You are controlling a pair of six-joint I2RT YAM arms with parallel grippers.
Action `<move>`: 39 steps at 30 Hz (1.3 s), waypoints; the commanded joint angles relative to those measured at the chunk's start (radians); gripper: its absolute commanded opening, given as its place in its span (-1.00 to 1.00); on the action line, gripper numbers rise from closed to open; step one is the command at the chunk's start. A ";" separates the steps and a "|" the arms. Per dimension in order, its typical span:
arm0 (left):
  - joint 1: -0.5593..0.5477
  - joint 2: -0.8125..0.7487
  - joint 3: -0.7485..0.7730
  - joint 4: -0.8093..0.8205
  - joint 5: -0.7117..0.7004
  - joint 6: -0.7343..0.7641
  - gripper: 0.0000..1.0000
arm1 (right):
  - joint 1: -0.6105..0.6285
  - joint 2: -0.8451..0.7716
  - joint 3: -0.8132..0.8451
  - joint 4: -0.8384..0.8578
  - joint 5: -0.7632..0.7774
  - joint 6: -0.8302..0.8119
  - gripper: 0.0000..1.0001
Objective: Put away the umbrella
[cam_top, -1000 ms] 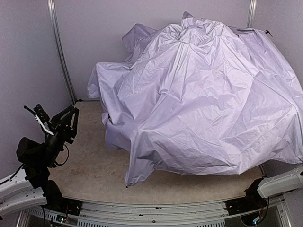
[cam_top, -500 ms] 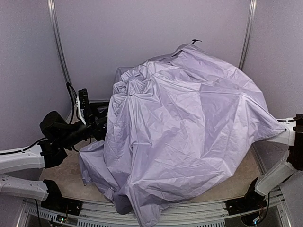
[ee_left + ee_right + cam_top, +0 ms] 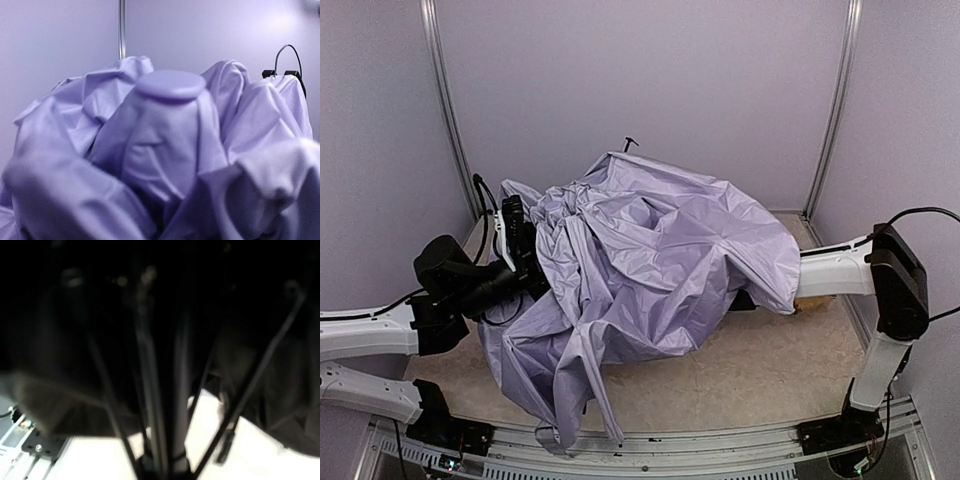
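The umbrella [image 3: 650, 260] lies half folded across the middle of the table, its pale lavender canopy crumpled and sagging, its top toward the left. My left gripper [image 3: 513, 243] is pressed against that bunched top. In the left wrist view the fabric-covered top cap [image 3: 170, 85] stands in the centre among folds of canopy. My right arm [image 3: 830, 270] reaches in from the right and my right gripper is hidden under the canopy. The right wrist view is dark. It shows the black shaft [image 3: 181, 390] and thin ribs [image 3: 255, 385] rising from the bottom centre, in line with the jaws.
The beige tabletop [image 3: 760, 370] shows at the front right. Grey walls with metal corner posts [image 3: 448, 130] close in the back and sides. A fold of canopy hangs over the table's front edge [image 3: 570, 425]. A black rib tip [image 3: 630, 143] sticks up at the back.
The canopy has collapsed from wide open to a low crumpled heap and shifted left. My left gripper has moved in against its top. My right arm has swung in under the fabric.
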State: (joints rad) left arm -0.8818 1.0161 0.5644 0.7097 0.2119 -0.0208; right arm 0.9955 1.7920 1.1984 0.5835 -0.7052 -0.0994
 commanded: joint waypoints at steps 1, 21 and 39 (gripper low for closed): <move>-0.011 -0.007 0.014 0.003 0.000 0.002 0.20 | 0.052 0.024 0.010 0.001 -0.030 -0.043 -0.68; 0.235 -0.227 -0.083 -0.059 -0.192 -0.066 -1.00 | -0.180 -0.559 -0.635 0.016 0.512 0.105 1.00; -0.030 -0.085 -0.048 0.039 0.204 0.080 -1.00 | -0.025 -0.565 -0.262 -0.349 0.214 -0.089 1.00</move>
State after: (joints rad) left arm -0.8192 0.8684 0.4633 0.6060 0.3729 0.0093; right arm 0.8555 1.0454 0.8238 0.3401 -0.3874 -0.1093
